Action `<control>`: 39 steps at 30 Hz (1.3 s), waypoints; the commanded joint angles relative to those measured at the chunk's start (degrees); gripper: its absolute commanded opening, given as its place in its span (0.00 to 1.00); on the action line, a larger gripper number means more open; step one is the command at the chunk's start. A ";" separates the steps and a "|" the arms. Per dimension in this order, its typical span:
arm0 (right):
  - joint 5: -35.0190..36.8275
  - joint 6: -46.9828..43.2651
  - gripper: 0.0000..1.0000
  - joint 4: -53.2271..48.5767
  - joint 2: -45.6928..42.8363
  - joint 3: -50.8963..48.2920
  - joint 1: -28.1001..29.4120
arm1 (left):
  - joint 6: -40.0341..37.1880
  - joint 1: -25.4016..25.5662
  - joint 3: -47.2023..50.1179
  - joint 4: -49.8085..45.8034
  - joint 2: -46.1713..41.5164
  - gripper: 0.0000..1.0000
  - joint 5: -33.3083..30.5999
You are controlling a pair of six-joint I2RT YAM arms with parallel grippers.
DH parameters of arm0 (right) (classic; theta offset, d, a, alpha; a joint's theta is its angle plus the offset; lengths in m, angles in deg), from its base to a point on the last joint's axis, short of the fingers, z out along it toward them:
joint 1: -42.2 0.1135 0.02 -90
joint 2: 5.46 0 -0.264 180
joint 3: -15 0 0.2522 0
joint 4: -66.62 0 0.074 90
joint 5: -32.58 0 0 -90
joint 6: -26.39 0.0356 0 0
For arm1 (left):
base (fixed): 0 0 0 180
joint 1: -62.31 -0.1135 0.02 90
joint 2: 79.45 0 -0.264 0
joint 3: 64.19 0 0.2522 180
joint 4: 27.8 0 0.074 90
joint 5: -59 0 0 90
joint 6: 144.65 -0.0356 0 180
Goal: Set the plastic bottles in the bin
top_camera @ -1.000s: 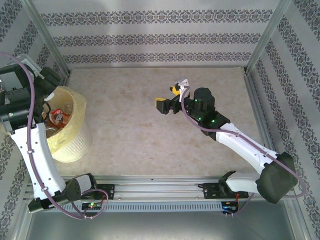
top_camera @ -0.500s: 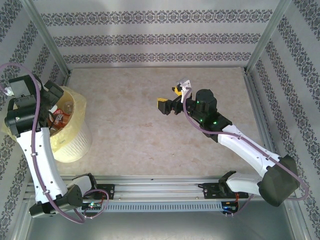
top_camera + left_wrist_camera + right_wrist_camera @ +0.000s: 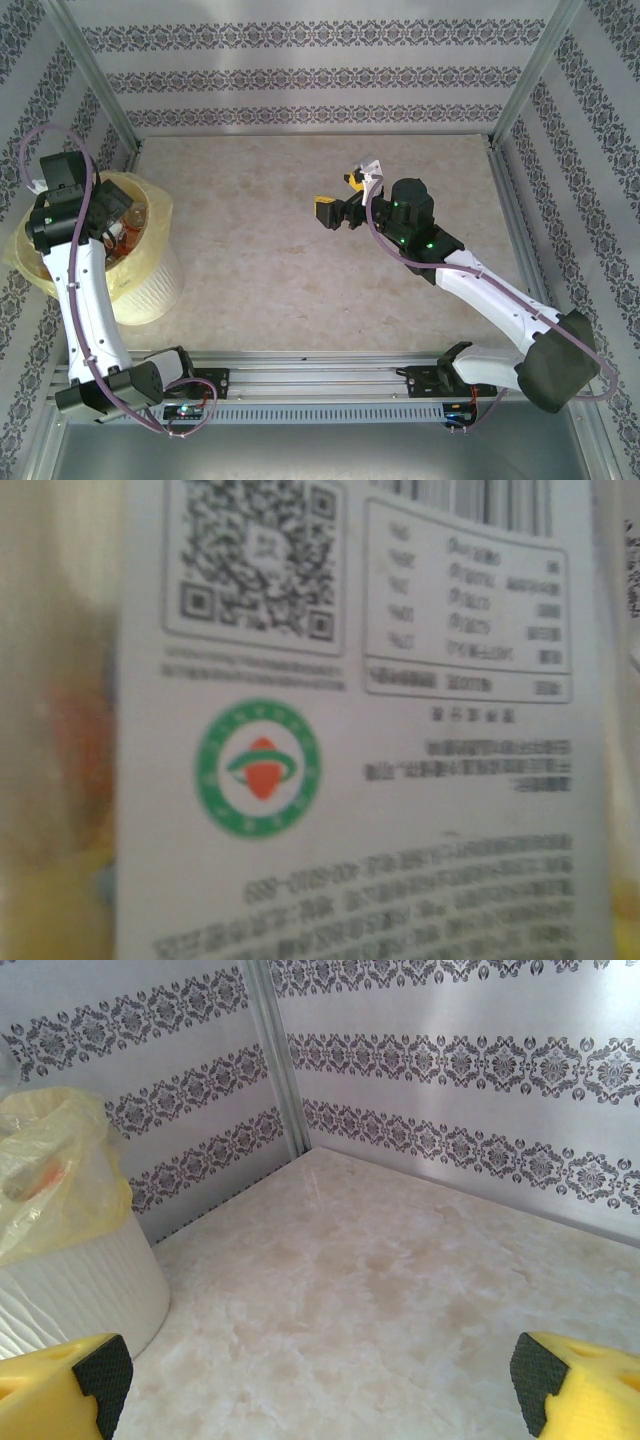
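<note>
Left hand (image 3: 112, 215) hangs inside bin (image 3: 150, 288), white-labelled bottle (image 3: 350, 730) close before it.

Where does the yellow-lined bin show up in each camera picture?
Top external: bin at the far left, beneath the left arm.
Right wrist: bin at the left edge, beside the patterned wall.
Left wrist: a bottle label up close; yellow blur at lower left may be its bag.
Shared landmark: the metal corner post, in the top and right wrist views.
</note>
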State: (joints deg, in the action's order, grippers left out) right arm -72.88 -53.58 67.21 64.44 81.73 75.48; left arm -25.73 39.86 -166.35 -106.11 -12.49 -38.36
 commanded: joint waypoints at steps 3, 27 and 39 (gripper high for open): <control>0.61 -1.04 0.98 0.88 -0.04 -0.07 0.92 | -2.18 0.31 -2.55 0.16 -3.03 1.00 0.19; 6.41 -1.61 0.98 2.74 -5.65 -8.27 0.98 | -4.64 1.65 -17.01 4.34 6.85 1.00 17.12; 7.55 -3.38 0.98 0.96 -7.51 -8.73 0.90 | 2.03 -1.47 -6.80 3.75 11.84 1.00 13.54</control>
State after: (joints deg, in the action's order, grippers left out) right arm -66.41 -55.29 68.06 57.67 73.20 75.85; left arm -25.99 38.94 -175.18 -98.90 -1.19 -25.88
